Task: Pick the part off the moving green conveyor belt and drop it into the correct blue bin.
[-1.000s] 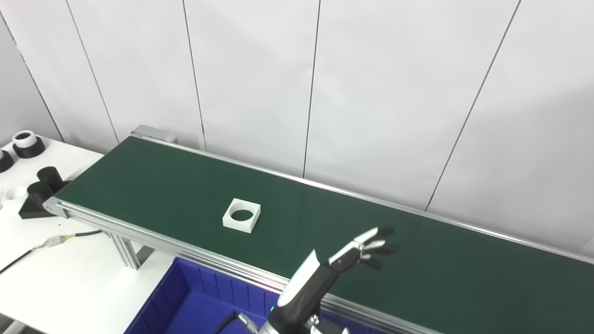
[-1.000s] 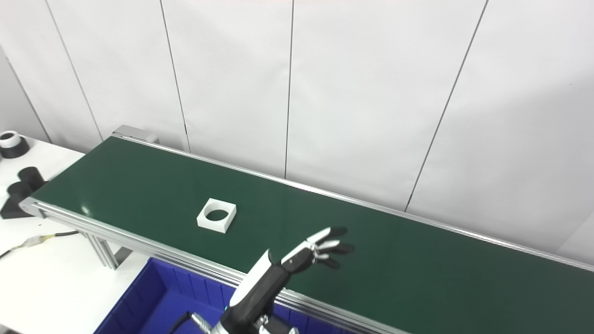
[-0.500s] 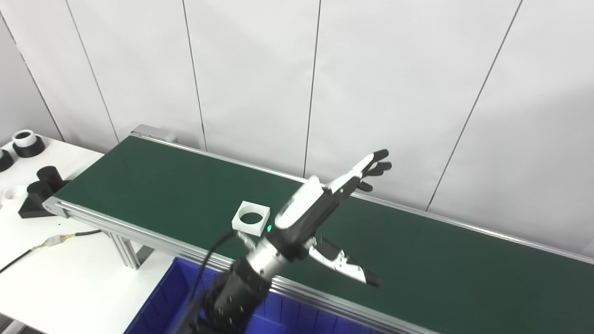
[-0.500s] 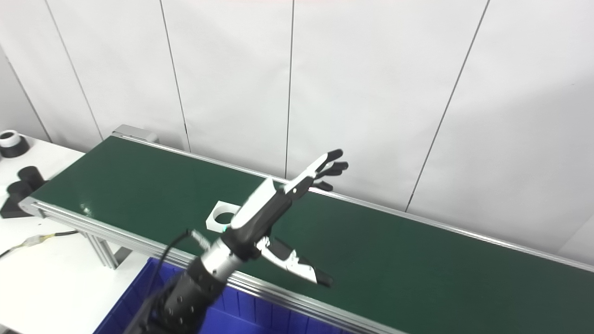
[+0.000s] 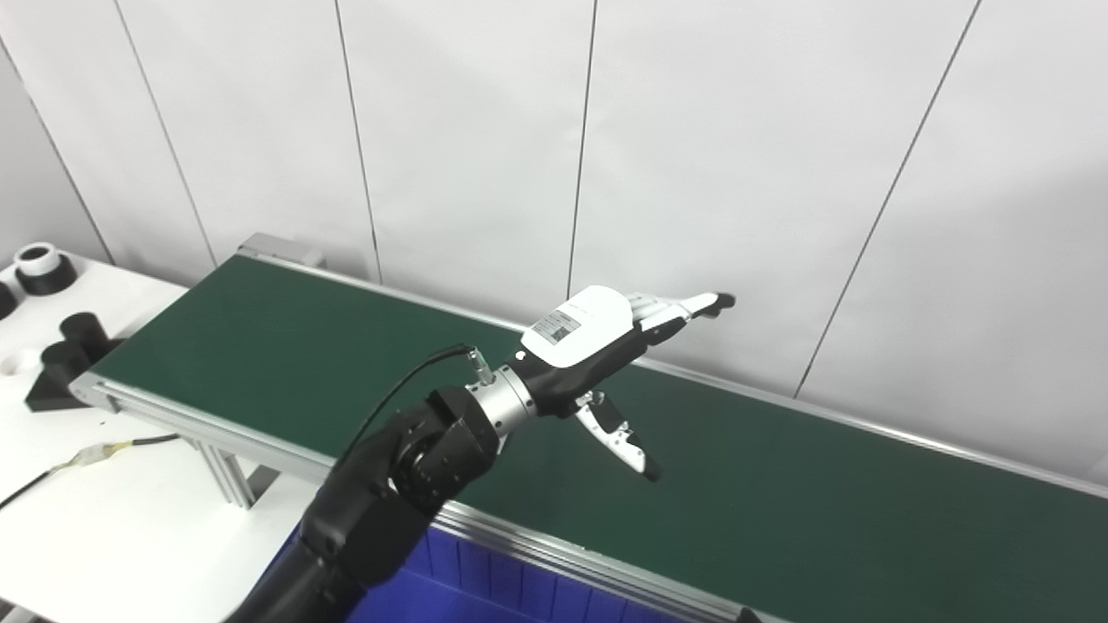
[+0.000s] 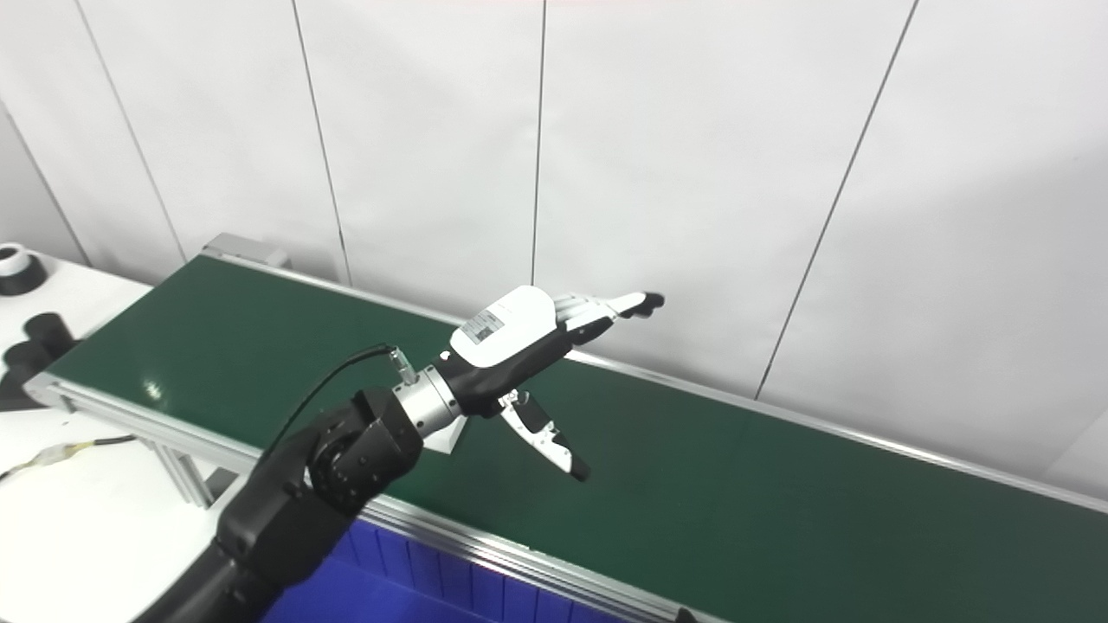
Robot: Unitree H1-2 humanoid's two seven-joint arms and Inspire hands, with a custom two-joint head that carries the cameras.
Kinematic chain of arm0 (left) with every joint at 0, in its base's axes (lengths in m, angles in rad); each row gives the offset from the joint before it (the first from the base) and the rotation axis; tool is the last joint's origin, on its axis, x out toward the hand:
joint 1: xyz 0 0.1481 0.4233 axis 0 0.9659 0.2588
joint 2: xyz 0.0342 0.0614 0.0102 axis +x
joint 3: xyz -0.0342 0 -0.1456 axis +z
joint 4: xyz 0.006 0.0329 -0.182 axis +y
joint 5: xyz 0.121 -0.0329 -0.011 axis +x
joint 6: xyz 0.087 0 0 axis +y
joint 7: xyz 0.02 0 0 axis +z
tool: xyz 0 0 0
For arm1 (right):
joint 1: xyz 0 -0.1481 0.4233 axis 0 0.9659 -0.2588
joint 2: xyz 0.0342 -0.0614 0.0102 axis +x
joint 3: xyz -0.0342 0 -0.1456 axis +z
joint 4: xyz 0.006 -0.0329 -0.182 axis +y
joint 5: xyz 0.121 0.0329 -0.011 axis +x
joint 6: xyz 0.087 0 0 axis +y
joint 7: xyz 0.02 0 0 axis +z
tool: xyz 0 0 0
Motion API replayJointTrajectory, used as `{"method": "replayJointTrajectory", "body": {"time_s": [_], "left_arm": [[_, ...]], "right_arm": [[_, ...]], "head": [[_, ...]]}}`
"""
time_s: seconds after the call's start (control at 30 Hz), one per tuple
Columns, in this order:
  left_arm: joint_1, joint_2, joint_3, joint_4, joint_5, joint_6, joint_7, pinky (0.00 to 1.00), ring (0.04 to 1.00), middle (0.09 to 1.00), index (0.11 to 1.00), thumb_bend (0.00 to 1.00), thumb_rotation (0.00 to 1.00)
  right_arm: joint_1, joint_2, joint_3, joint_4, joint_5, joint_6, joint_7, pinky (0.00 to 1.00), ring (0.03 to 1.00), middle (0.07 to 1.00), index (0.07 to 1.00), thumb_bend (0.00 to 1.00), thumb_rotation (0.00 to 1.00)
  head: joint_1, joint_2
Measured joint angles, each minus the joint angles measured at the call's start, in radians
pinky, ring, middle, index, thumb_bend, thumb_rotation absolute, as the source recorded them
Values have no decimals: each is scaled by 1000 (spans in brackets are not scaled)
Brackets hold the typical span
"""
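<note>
In the left eye view, the left hand (image 5: 597,346) hangs above the middle of the green conveyor belt (image 5: 260,346), its back turned up, its fingers (image 5: 684,307) stretched flat toward the wall and its thumb (image 5: 619,437) angled down and well apart from them, so it is spread wide and holds nothing. Only a thin sliver of the part can be seen in this view; judging by the other camera, it sits behind the wrist and forearm. A corner of the blue bin (image 5: 485,580) shows under the near rail of the belt, and some black round pieces (image 5: 69,363) stand on the white bench (image 5: 104,519) off the belt's left end. The right hand is out of sight. In the right eye view, the same left hand (image 6: 519,337) is posed alike, and a small white sliver of the part (image 6: 446,437) peeks out just under the wrist, lying on the belt near its front edge, with the blue bin (image 6: 407,562) below and in front of it. The step in hand looks like the reach for the grasp, and the hand appears to be further along the belt than the part (which rides a moving surface). To do it well, the hand should come down low with fingers and thumb kept wide, straddle the square block across opposite sides, and close only when the block sits squarely between them, since a late or skewed close could knock it off the rail.
</note>
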Motion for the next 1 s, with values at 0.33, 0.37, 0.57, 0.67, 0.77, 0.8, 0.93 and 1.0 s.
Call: {"method": "replayJointTrajectory", "body": {"time_s": [0.33,0.37,0.57,0.67,0.77,0.8,0.93,1.0], "left_arm": [[-135,33,-85,162,37,51,-137,835,876,925,932,1000,130],[-145,34,-96,178,49,50,-143,835,877,924,931,1000,130],[-197,35,-154,298,100,45,-145,853,881,919,930,1000,140],[-226,35,-172,352,123,53,-151,864,884,918,931,1000,144],[-254,34,-178,405,131,70,-156,868,886,915,929,1000,140],[-261,34,-178,422,131,78,-156,865,885,914,927,1000,141],[-270,33,-191,458,131,86,-169,847,883,915,926,1000,147],[-270,33,-198,472,131,90,-175,842,884,917,927,1000,149]], "right_arm": [[2,6,7,-2,-17,-1,-11,998,967,994,979,826,1000],[3,7,8,-2,-17,-1,-11,997,966,991,977,826,1000],[9,11,10,-7,-18,-1,-12,987,958,984,970,845,1000],[14,12,11,-13,-18,-1,-12,982,957,983,971,851,1000],[21,15,13,-17,-19,-1,-12,981,956,981,969,846,1000],[23,17,14,-18,-20,-1,-12,979,954,982,968,844,1000],[33,17,17,-31,-25,-1,-12,971,949,975,962,850,1000],[33,18,18,-43,-27,-1,-13,968,946,971,960,853,1000]], "head": [[-9,2],[-9,2],[-18,3],[-21,5],[-23,6],[-25,8],[-31,12],[-32,14]]}}
